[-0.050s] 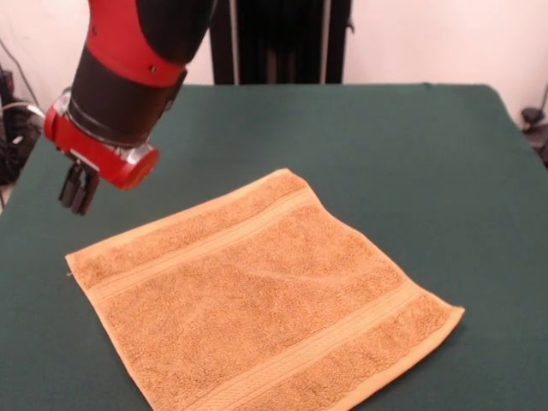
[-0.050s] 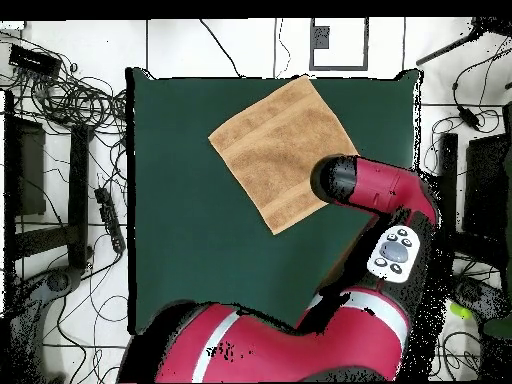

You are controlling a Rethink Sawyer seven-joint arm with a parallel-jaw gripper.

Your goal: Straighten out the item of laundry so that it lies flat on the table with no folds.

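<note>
The item of laundry [image 1: 257, 300], an orange-tan terry towel with a woven band near two opposite edges, lies spread out on the dark green table [image 1: 411, 154], turned like a diamond. I see no folds in it, and its near corner runs off the bottom of the front view. From overhead the towel [image 2: 283, 150] sits in the middle of the table's [image 2: 190, 200] far half. My gripper [image 1: 77, 190] hangs above bare felt, just behind the towel's left corner, shut and holding nothing. In the overhead view the red wrist [image 2: 340, 180] covers the gripper and overlaps the towel's right corner.
Broad green felt lies free to the right of the towel and behind it in the front view. Cables [image 2: 70, 95] and black stands [image 2: 78, 190] crowd the floor to the left of the table in the overhead view. A black upright frame [image 1: 282, 38] stands behind the far edge.
</note>
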